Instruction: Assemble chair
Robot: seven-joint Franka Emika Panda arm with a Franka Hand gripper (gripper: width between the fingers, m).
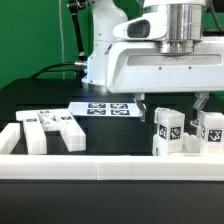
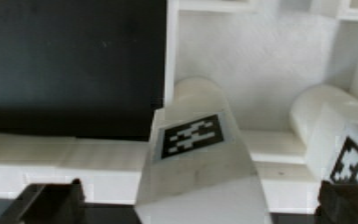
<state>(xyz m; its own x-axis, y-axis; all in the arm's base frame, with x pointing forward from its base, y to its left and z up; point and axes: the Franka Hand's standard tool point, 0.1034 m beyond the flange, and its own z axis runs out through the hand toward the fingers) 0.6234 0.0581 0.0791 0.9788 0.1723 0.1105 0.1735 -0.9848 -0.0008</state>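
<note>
Two upright white chair pieces stand side by side at the exterior view's right, each bearing a black-and-white tag: one (image 1: 167, 133) and its neighbour (image 1: 211, 133). My gripper (image 1: 174, 110) hangs just above them, open. In the wrist view the tagged piece (image 2: 197, 140) sits between my dark fingers (image 2: 51, 203), with a gap on each side, so nothing is gripped. The second piece (image 2: 336, 125) lies beside it. More white chair pieces (image 1: 50, 130), blocky and tagged, lie at the exterior view's left.
The marker board (image 1: 108, 108) lies flat on the black table behind the parts. A long white border wall (image 1: 100, 166) runs along the front, with the pieces resting against it. A green backdrop stands behind the arm.
</note>
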